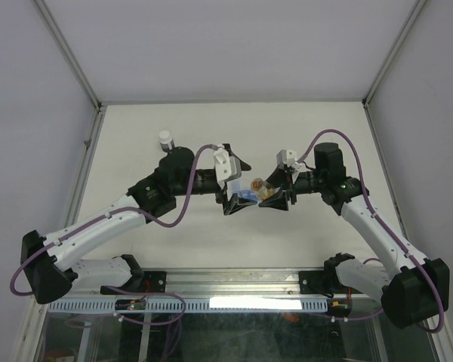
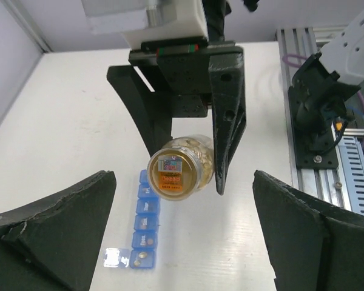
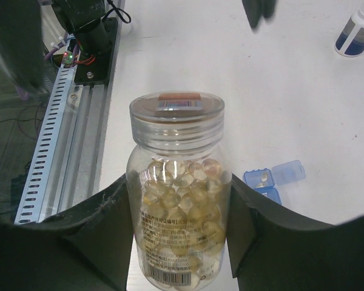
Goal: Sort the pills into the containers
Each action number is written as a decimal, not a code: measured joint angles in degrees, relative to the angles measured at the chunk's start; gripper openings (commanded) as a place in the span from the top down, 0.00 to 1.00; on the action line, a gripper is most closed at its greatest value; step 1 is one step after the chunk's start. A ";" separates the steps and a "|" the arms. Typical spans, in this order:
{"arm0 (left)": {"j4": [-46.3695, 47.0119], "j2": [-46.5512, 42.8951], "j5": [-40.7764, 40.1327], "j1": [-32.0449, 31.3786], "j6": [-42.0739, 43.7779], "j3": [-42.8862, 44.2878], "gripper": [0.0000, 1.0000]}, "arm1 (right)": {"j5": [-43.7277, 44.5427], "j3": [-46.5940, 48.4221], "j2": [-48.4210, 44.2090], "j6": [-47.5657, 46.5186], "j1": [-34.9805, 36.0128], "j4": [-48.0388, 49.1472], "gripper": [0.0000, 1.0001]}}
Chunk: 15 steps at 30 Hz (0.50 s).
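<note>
R jaws were clamped on the sides of a clear bottle [image 3: 177,200], cap on, up off the worktop [image 2: 79,121], cap end facing the L jaws. Inside it, a heap of amber pills [image 3: 176,188]. L jaws stood wide apart w/ nothing in them, close to the cap. Below lay the blue organiser strip [image 2: 147,209]. Its end compartment [image 2: 142,259] had the lid flipped open w/ one pale-amber piece inside; other lids looked shut. A white-capped vial [image 1: 165,138] stood well apart at the back.
</note>
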 measured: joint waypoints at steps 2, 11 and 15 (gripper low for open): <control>1.99 -3.85 -1.20 -0.02 -1.42 -2.25 0.01 | 0.00 0.00 -0.04 0.00 -0.02 0.00 1.00; 9.68 -13.14 -11.69 -0.02 -24.83 -8.13 0.10 | 0.00 0.00 -0.11 0.00 -0.07 0.02 1.00; 10.45 -11.96 -16.22 -0.66 -35.54 -8.13 0.12 | 0.02 0.00 -0.11 0.00 -0.07 0.02 1.00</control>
